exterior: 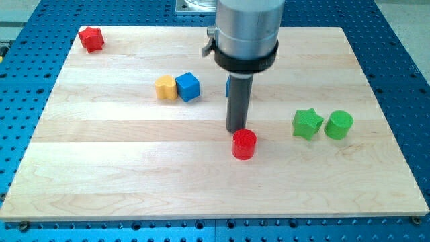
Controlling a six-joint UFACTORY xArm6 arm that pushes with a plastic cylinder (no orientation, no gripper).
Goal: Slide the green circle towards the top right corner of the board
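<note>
Camera view: the wooden desk [201,181] fills most of the frame, lying on a blue perforated base [410,81]. At the view's far left, near the top corner of the desk, sits a red star-like block [91,39]. Further right, in the upper middle, a yellow block [166,88] of rounded shape and a blue cube [189,87] stand side by side, touching or nearly so.

Around the centre the arm comes down from the view's top: a wide grey cylinder with a black collar, narrowing into the dark rod, which stands upright. A small blue object [228,86] peeks out behind the rod at its left edge; its shape cannot be made out. There are no jaws on this arm, so no opening to report. My tip [236,130] rests at the desk surface just above the red cylinder [244,144], touching it or very close to it.

Right of that lies a green star [308,124], and just beside it, on its right, the green circle [338,125]. The green circle is well apart from my tip, to the view's right and at about the same height in the frame. It is a short, bright green cylinder standing upright, its round top face lighter than its side.
</note>
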